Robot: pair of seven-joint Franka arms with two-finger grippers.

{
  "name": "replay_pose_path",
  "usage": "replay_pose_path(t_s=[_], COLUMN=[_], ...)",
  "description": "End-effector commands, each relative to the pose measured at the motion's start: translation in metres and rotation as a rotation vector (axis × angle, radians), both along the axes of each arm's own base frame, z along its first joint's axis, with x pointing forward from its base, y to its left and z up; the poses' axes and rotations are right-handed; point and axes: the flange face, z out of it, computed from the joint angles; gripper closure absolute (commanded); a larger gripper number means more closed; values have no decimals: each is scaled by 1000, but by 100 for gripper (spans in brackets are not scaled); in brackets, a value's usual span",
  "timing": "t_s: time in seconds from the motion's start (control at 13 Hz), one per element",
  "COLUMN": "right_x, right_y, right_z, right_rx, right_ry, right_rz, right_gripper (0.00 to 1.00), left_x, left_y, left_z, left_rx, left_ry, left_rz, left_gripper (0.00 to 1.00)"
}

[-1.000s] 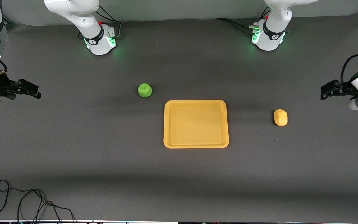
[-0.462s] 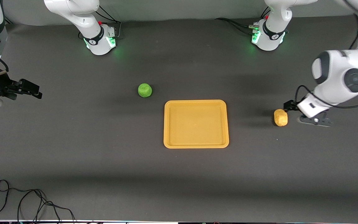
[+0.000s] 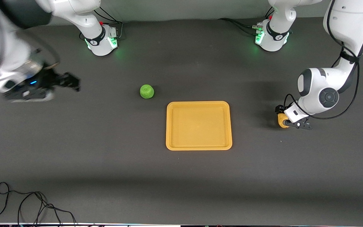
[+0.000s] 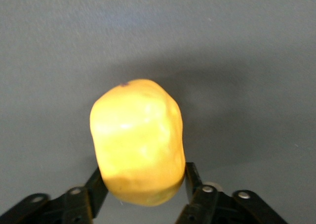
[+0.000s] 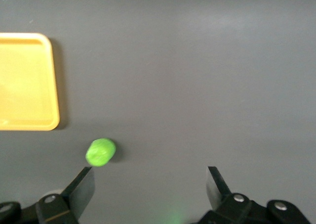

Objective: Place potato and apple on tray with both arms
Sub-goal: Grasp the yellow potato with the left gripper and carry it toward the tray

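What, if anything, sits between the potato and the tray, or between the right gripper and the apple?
Nothing visible. Bare table lies between the potato, flanked by the left gripper, and the tray. The open right gripper has only bare table before the apple.

Between the black fingers [image 4: 192, 177] of the left gripper [image 4: 143, 184], the potato [image 4: 137, 141] glows yellow-tan with a mottled, bumpy skin. The bright-green apple [image 5: 100, 152] sits well below and to one side of the right gripper [image 5: 148, 187]. The tray [image 3: 198, 104] is plain yellow-orange, the table [image 3: 181, 176] dark grey.
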Motion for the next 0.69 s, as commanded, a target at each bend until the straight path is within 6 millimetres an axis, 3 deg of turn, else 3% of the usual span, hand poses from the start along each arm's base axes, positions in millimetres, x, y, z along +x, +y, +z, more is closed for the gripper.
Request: replay_pose_path(t_s=[0.0, 0.08, 0.15, 0.31, 0.46, 0.62], right_x=[-79, -98, -115, -152, -174, -187], right_y=[45, 71, 98, 142, 161, 155], right_z=[-24, -35, -44, -67, -82, -88], right_rx=[6, -5, -16, -35, -54, -46], right_ry=[-36, -22, -10, -2, 9, 0], right_rz=[-40, -53, -59, -84, -90, -90], right_gripper=[0, 0, 0, 0, 0, 0], left_x=[26, 36, 48, 65, 60, 44], left_y=[7, 0, -20, -92, -174, -251], left_z=[20, 36, 54, 80, 80, 78], left_rx=[-8, -9, -17, -24, -25, -66], left_ry=[-52, -67, -57, -18, -18, -22], left_rz=[-23, -24, -2, 97, 158, 209], left_gripper=[85, 98, 100, 100, 98, 92])
